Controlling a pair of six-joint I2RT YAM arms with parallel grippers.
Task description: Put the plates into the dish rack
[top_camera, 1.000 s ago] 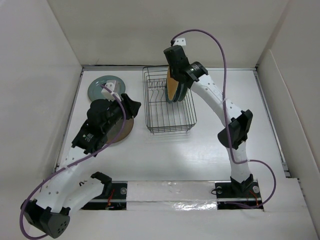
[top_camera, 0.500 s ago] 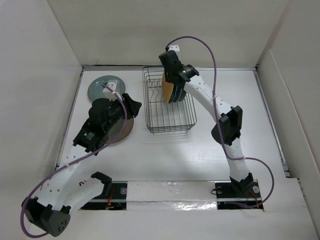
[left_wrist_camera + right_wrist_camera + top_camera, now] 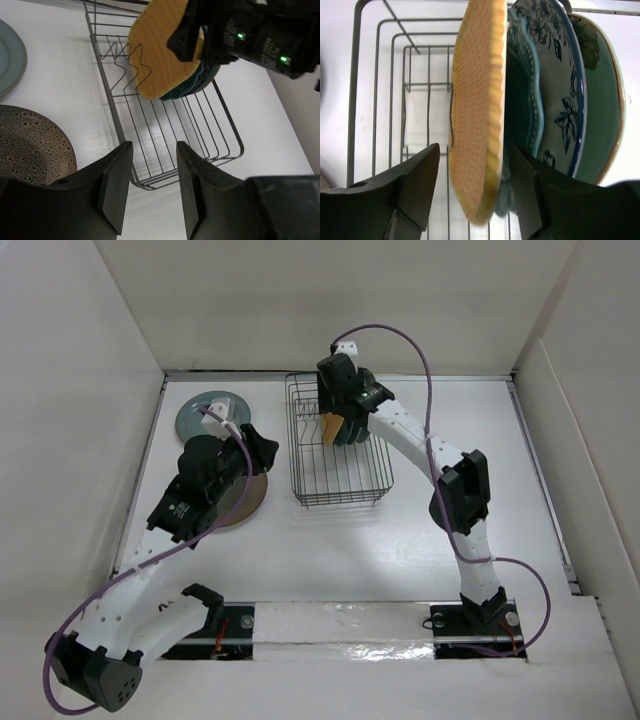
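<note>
The orange-tan plate [image 3: 477, 115] stands on edge in the black wire dish rack [image 3: 340, 475], to the left of the dark teal scalloped plate [image 3: 522, 110], the blue floral plate [image 3: 560, 90] and the pale mint plate [image 3: 600, 100]. My right gripper [image 3: 475, 170] straddles the orange-tan plate, open, with a gap showing at its left finger. The brown speckled plate [image 3: 248, 502] lies flat left of the rack, and the grey-teal plate [image 3: 200, 415] lies behind it. Above the brown plate's right edge my left gripper [image 3: 152, 165] hovers open, holding nothing.
The rack's near half [image 3: 165, 145] holds only bare wires and tines. White walls enclose the table on the left, back and right. The right arm [image 3: 440, 455] reaches across from the right of the rack.
The right gripper carried the orange-tan plate left and down among the rack's tines, then opened its jaws. The left arm has barely moved.
</note>
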